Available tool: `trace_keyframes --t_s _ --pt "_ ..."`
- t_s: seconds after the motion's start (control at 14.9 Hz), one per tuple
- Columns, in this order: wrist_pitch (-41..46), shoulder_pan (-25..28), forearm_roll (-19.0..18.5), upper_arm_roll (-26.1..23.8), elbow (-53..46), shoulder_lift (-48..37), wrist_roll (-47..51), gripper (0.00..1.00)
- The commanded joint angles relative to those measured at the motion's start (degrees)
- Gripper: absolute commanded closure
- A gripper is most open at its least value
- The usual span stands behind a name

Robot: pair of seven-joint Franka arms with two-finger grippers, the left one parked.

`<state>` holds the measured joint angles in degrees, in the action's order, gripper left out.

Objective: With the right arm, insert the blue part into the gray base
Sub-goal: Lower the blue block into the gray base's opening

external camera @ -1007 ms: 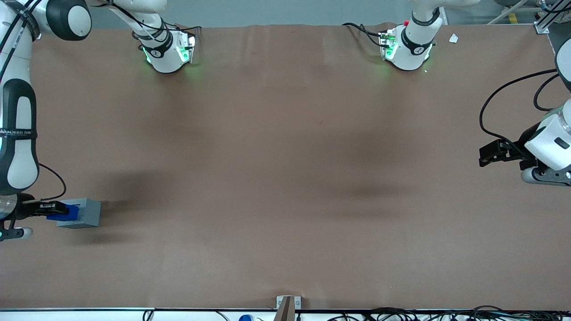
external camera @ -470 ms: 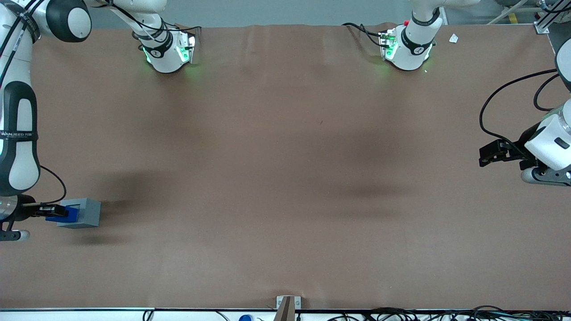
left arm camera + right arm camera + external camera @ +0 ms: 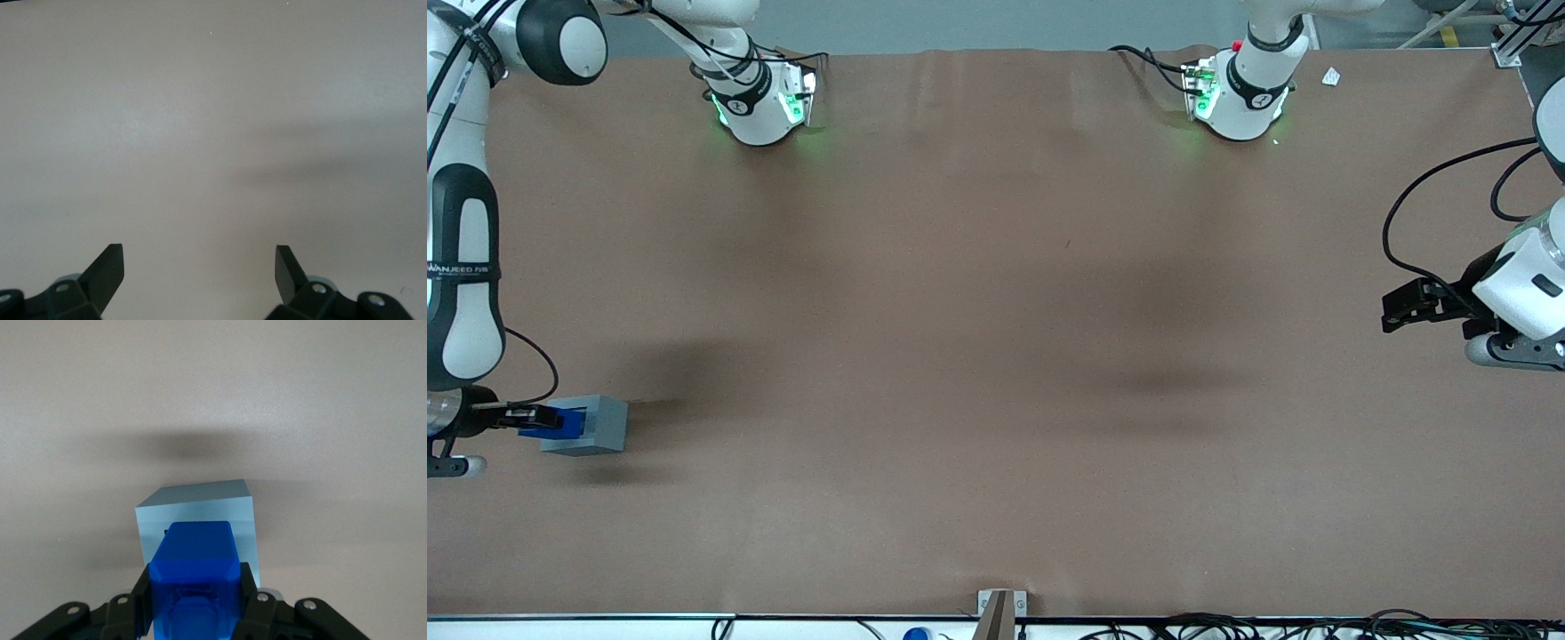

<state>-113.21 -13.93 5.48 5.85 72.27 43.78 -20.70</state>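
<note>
I'm looking at a brown table cover (image 3: 996, 356) lying slightly creased. A small white scrap (image 3: 1331, 76) is sitting toward the parked arm's end. A metal bracket (image 3: 1001, 604) and black cables (image 3: 1227, 625) are lining the edge nearest the front camera.

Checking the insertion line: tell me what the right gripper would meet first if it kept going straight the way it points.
The gripper, shut on the blue part, points at the gray base directly ahead. The blue part's leading end would likely meet the base first; it already overlaps it in both views, though depth is unclear.

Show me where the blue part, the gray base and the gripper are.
blue part (image 3: 193, 580), right wrist view, top face.
gray base (image 3: 601, 425), front view, top face.
gripper (image 3: 527, 418), front view, between fingertips, shut on the blue part.
</note>
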Motion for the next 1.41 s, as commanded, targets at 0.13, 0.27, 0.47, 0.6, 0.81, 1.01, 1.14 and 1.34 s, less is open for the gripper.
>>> trace_keyframes --t_s 0.13,0.27,0.47,0.6,0.81,1.01,1.14,1.34 --pt "-0.7 -1.0 0.2 -0.8 3.8 -1.0 -0.4 1.00" --pt "-0.9 -1.0 0.2 -0.8 4.6 -1.2 -0.6 1.00" --pt "-4.9 -0.7 0.1 -0.8 9.5 -2.5 -0.8 1.00" --pt "-5.5 -0.6 0.1 -0.8 10.1 -2.5 -1.5 1.00" --pt "-5.5 -0.5 0.0 -0.8 10.3 -2.5 -2.8 1.00" --pt "-5.4 -0.4 -0.1 -0.8 10.5 -2.5 -3.0 1.00" --pt "-5.4 -0.3 -0.1 -0.8 10.4 -2.5 -3.0 1.00" --pt "-5.4 -0.3 0.0 -0.8 10.2 -2.4 -2.8 0.73"
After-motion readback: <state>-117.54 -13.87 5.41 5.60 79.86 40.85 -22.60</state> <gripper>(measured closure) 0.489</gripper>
